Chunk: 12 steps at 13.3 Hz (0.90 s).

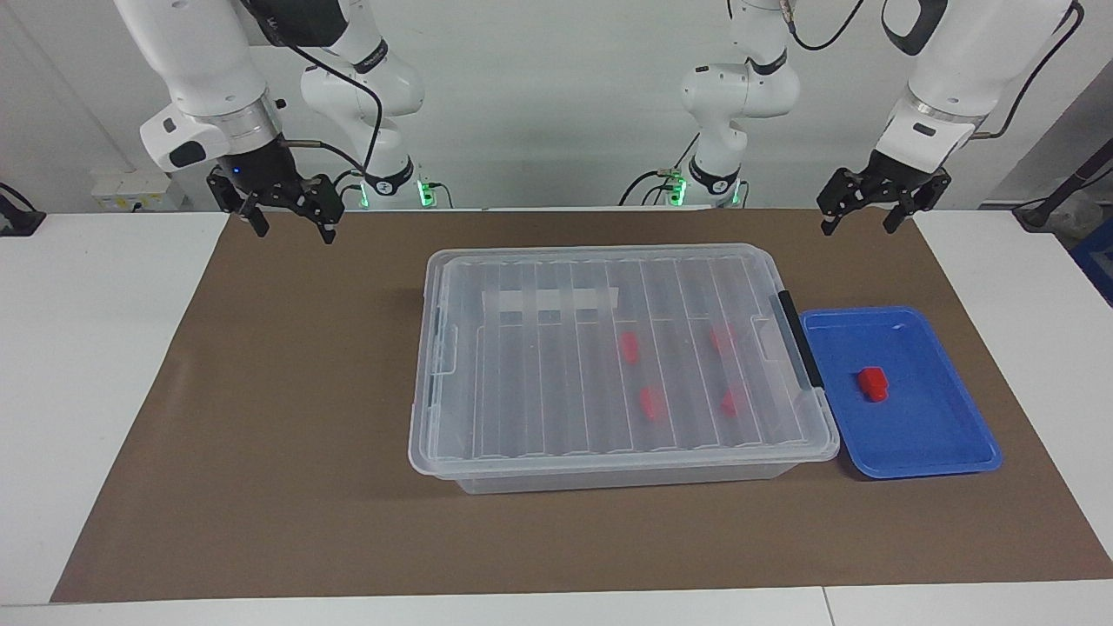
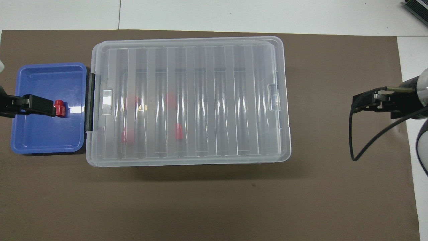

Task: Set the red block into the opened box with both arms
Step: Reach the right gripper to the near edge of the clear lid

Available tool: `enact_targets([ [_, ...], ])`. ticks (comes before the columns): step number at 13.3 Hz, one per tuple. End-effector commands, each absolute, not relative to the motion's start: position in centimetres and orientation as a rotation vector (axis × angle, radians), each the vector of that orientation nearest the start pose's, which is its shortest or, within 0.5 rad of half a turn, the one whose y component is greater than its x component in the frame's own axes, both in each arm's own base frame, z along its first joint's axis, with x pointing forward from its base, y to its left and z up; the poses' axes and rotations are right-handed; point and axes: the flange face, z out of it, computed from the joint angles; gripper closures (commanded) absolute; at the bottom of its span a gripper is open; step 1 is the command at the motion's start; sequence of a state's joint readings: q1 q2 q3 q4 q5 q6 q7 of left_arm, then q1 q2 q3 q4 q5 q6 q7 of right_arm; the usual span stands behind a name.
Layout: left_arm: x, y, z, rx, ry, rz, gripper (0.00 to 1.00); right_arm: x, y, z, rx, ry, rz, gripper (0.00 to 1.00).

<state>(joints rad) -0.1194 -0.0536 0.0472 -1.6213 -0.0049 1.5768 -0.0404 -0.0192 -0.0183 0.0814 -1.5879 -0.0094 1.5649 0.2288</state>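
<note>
Both tools, left tool [image 1: 861, 215] and right tool [image 1: 294, 222], spread wide; chunky red block [image 1: 873, 383] shines.

Clear ribbed plastic box [image 1: 609, 365]; glossy blue plastic tray [image 1: 922, 435]; matt brown mat [image 1: 287, 417].

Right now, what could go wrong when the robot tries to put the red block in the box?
The box has its lid on, so the block would only land on top if nobody lifts it first.

The red block is small and lies alone in the blue tray; it could slip from the left gripper.

Four other red blocks already lie inside, so they could be mixed up.
</note>
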Motion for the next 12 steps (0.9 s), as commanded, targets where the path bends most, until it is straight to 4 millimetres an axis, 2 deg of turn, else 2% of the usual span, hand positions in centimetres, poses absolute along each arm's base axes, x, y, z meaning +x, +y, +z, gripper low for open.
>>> enact_targets([
  [1, 53.1, -3.6, 63.2, -3.151, 0.041, -0.018, 0.00, 54.1, 2.9, 62.7, -3.124, 0.226, -0.010, 0.00],
  [4, 53.1, -3.6, 63.2, -3.151, 0.041, -0.018, 0.00, 54.1, 2.7, 62.7, -3.119, 0.249, -0.007, 0.00],
  [7, 53.1, -3.6, 63.2, -3.151, 0.041, -0.018, 0.00, 54.1, 3.4, 62.1, -3.117, 0.236, -0.006, 0.01],
  [10, 53.1, -3.6, 63.2, -3.151, 0.041, -0.018, 0.00, 55.8, 4.2, 60.3, -3.106, 0.216, -0.117, 0.01],
  [12, 53.1, -3.6, 63.2, -3.151, 0.041, -0.018, 0.00, 57.8, 6.3, 58.1, -3.093, 0.182, -0.168, 0.02],
])
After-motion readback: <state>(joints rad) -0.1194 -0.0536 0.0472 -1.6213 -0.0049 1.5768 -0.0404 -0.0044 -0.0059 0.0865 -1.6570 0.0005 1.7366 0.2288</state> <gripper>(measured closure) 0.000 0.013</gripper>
